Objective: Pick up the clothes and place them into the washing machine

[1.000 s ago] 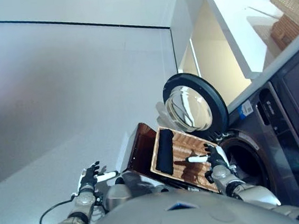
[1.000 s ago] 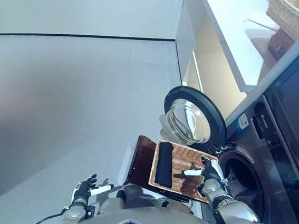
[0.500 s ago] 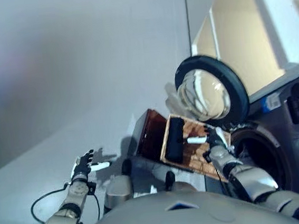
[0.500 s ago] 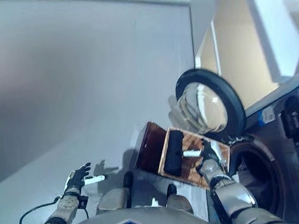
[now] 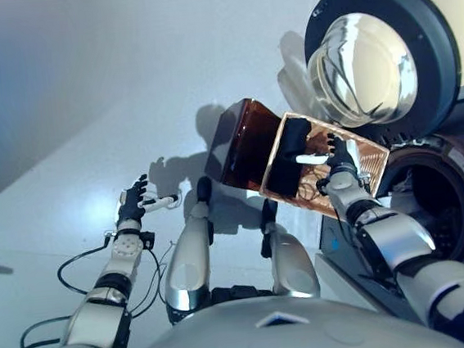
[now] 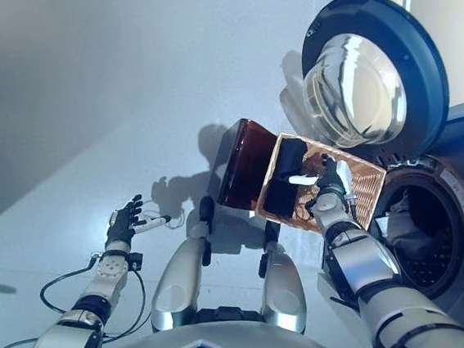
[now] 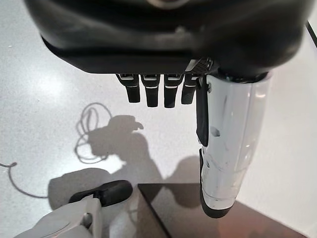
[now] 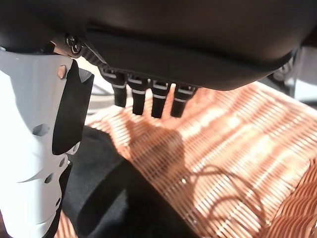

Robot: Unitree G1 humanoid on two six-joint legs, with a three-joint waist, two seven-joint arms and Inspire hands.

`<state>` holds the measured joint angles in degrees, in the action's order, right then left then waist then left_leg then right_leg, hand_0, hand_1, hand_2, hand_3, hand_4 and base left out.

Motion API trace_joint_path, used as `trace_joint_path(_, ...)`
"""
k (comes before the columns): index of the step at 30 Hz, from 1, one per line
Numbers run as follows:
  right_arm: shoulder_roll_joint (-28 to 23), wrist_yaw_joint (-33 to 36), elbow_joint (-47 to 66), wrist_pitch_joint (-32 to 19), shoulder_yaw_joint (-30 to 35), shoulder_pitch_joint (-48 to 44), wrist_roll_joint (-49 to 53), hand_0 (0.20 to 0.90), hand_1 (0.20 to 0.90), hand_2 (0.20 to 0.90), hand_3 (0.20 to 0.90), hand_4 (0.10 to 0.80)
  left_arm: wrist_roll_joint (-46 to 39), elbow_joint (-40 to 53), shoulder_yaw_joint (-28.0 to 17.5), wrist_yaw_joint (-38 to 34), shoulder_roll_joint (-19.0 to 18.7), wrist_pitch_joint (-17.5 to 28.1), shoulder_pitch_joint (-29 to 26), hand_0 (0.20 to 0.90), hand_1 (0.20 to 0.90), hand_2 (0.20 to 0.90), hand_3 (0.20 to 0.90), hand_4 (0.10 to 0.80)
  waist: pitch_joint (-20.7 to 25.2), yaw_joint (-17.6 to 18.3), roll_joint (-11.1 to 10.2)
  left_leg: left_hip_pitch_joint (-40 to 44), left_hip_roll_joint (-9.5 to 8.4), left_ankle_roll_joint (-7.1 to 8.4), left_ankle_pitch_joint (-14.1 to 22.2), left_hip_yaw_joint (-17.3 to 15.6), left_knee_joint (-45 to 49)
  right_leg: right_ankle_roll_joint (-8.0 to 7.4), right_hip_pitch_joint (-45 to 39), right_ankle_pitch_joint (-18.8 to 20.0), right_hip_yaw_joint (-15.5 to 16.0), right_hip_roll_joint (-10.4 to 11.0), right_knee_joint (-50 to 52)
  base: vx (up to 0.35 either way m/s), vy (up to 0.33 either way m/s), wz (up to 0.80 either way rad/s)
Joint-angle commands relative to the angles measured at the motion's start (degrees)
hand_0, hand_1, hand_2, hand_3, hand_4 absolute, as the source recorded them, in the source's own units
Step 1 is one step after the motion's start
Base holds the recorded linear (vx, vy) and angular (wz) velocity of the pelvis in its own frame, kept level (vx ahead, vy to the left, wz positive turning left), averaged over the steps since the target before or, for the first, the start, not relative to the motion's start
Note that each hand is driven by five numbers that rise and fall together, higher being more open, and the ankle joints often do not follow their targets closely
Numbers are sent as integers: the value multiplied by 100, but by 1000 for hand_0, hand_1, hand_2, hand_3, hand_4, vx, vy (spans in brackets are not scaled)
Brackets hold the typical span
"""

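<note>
One dark garment (image 6: pixel 285 192) is all I can see left in the wicker basket (image 6: pixel 356 185), lying along its side nearest the brown box (image 6: pixel 240 176). My right hand (image 6: pixel 326 188) hovers over the basket's weave with its fingers (image 8: pixel 154 103) relaxed and straight, holding nothing; the wrist view shows the cloth just beside the white thumb cover. My left hand (image 5: pixel 136 205) hangs idle well apart, out over the floor (image 5: pixel 66 157), fingers loose and empty. I judge I'm at the reach-in step: next I need to shift the right hand over the garment, curl round the cloth, lift, and swing it toward the washing machine drum (image 6: pixel 423 238), whose round door (image 6: pixel 369 87) stands wide open. Something pale already lies inside the drum. The floor is smooth, pale grey and glossy.
</note>
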<state>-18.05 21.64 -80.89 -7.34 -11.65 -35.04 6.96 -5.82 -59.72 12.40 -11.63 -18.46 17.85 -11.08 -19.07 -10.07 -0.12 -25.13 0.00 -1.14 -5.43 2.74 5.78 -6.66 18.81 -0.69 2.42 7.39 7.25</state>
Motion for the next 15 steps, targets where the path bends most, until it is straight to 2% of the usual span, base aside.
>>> trace_joint_path(1,-626,390,-73,-81,42,-119,262,900,900,900,900,800,-202,430,95,-234,-97,304,153,900,900,900,900,800,381,-139,113,-546,-146,297,245,152,529,264,728,313,-177,87,293,-35,17,0)
trace_joint_path(5,-677,422,-108,-90,65,-232,306,900,900,900,900,800,-260,493,100,-257,-102,314,93,900,900,900,900,800,313,-180,167,-749,-169,301,332,159,748,287,968,240,-162,87,530,-58,-3,6)
trace_joint_path(8,-705,468,-81,-143,79,-390,424,900,900,900,900,800,-298,556,70,-307,-138,312,-3,900,900,900,900,800,241,-174,220,-1201,-202,291,516,163,1310,338,1445,127,-176,52,1044,-86,-8,12)
trace_joint_path(15,-621,475,-165,-157,111,-337,472,900,900,900,900,800,-223,663,75,-268,-115,277,112,900,900,900,900,800,386,-193,264,-1731,-201,264,765,236,1979,355,2015,-111,-133,26,1740,-18,1,4)
